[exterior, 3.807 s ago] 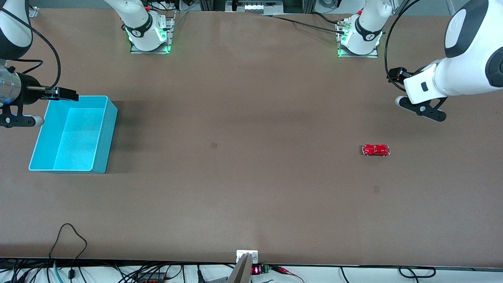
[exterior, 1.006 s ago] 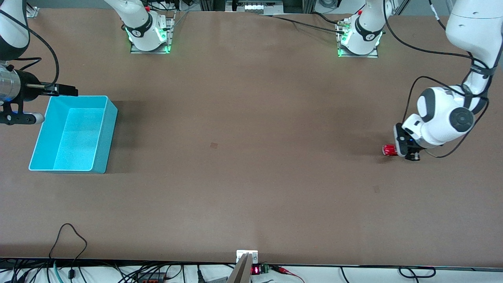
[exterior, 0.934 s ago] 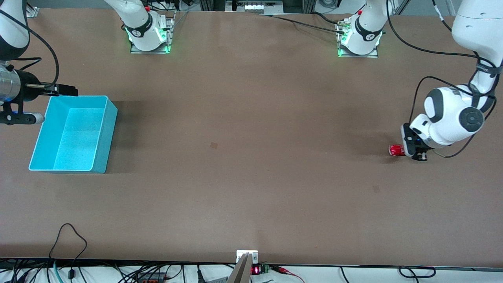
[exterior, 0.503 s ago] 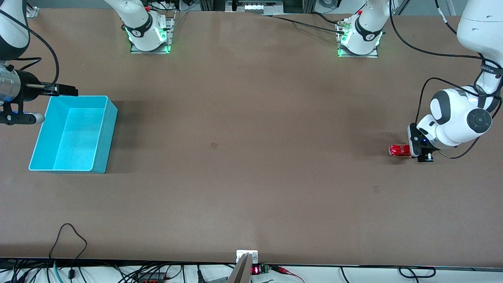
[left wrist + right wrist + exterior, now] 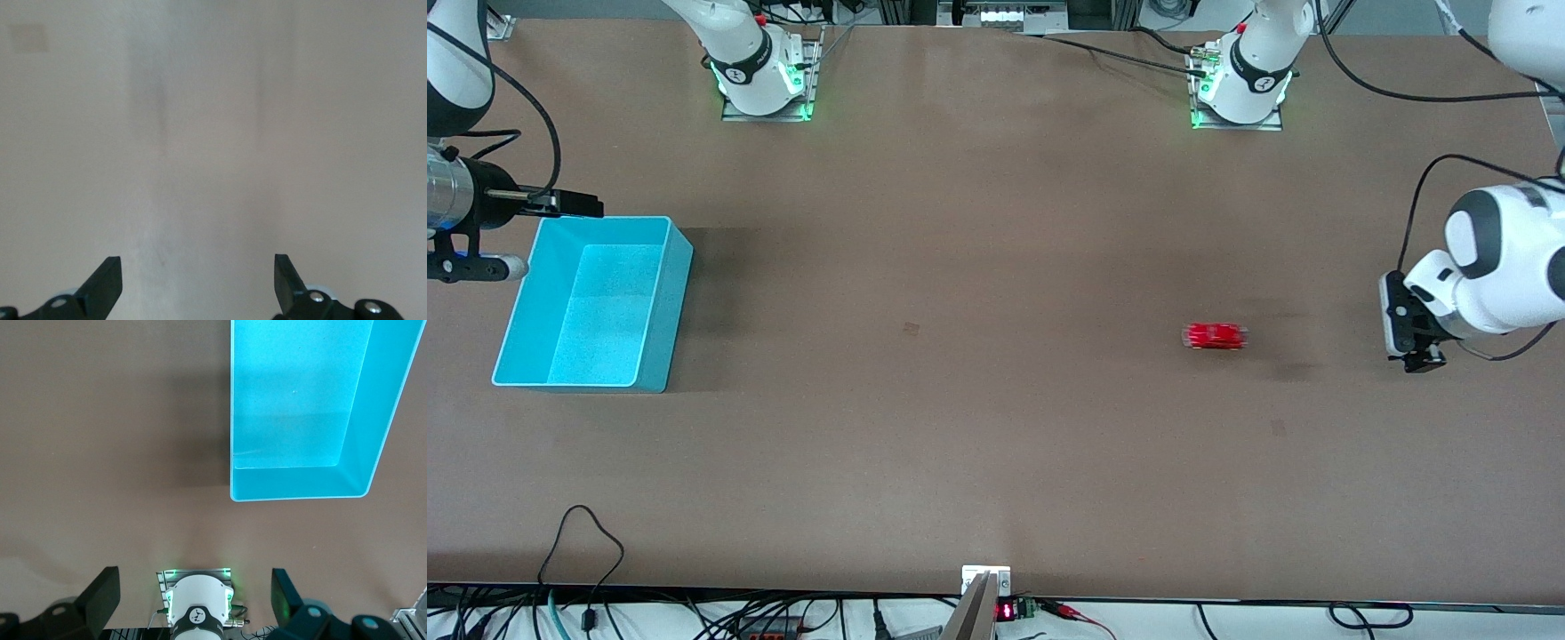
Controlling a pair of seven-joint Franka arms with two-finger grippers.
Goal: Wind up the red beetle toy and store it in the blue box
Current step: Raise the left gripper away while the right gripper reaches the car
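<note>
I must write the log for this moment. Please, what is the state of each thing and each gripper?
red beetle toy: on the table, free of both grippers, outside the box.
blue box: upright, open, nothing inside.
left gripper: open, holding nothing.
right gripper: open, waiting beside the box.

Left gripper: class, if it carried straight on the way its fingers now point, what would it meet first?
The left gripper is open and its wrist view shows only bare table ahead, so probably the tabletop. The red beetle toy sits apart from it, toward the blue box.
</note>
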